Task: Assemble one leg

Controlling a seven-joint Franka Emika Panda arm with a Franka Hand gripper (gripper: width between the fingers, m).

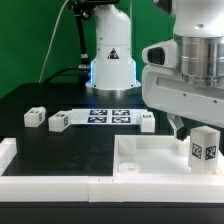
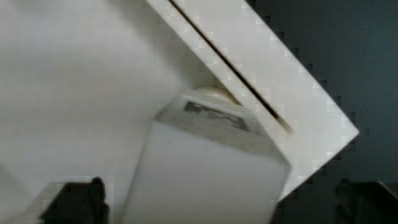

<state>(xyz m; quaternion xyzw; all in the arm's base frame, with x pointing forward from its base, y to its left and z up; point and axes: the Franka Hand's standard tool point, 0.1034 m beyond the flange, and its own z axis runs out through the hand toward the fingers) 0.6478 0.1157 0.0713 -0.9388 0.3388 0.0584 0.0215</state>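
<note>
Exterior view shows the gripper seemingly open around one leg over the tray piece, not visibly seated, others loose

Matt black bench, smooth and without shine. Smooth white plastic on the leg, its printed tag flat black-and-white, seemingly paper. Same matt white plastic on three more pegs and on the square tray-like piece, faintly sheened at the edges in the wrist view. Marker board thin, matt white with printed tags. Glossy white plastic shell on the arm; dark, dull jaws on the gripper
</note>
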